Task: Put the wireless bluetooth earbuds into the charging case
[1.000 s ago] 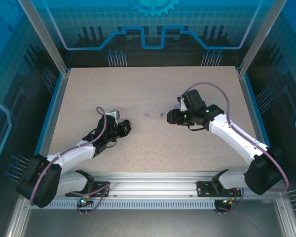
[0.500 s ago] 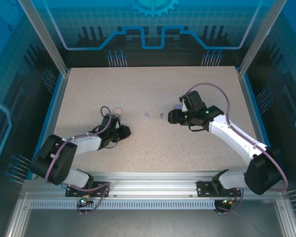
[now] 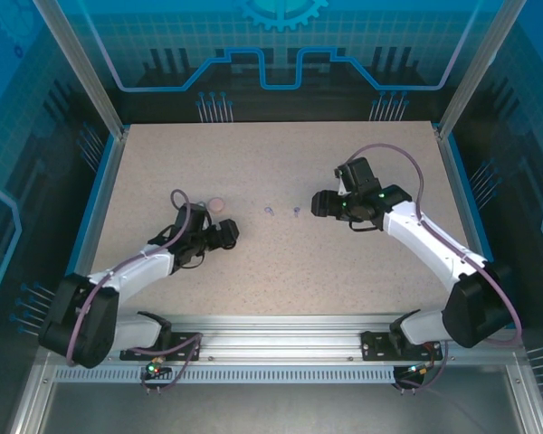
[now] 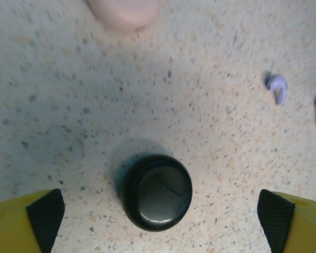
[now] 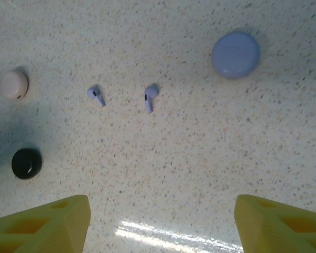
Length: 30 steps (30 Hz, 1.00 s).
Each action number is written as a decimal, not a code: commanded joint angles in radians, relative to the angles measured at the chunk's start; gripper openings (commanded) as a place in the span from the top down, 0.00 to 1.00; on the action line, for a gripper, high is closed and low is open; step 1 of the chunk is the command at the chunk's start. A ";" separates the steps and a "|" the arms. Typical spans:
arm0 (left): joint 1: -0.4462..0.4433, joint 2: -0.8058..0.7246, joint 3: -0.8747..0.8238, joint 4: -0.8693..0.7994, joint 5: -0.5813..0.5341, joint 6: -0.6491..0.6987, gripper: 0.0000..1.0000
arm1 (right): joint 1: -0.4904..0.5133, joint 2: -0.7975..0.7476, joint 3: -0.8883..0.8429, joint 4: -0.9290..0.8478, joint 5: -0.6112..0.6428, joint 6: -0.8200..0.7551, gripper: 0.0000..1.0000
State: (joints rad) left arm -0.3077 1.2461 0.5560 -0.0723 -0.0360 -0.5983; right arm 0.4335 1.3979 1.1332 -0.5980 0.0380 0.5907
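A closed black charging case lies on the table between the wide-apart fingers of my left gripper, which touch nothing. The left gripper sits just in front of a closed pale pink case. Two lavender earbuds lie loose side by side mid-table, with a closed lavender case to their right. My right gripper hovers open and empty above the table, just right of the earbuds.
The black case and pink case sit close together left of the earbuds. The speckled tabletop is bordered by a blue rim and metal frame posts.
My left gripper has opened and its arm has shifted pose near the pink case. My right gripper has opened wider and drawn slightly back and to the right.
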 commanded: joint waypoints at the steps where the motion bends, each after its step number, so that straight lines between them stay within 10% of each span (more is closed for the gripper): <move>1: 0.013 -0.063 0.069 -0.110 -0.063 0.062 0.01 | -0.039 0.044 0.063 -0.031 0.031 -0.008 0.26; 30: 0.015 0.028 0.373 -0.037 0.027 0.063 0.01 | -0.095 0.890 0.831 -0.437 0.236 0.076 0.27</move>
State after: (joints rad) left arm -0.3019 1.2480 0.8837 -0.1349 -0.0681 -0.5430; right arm 0.3454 2.2471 1.9095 -0.9607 0.2543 0.6731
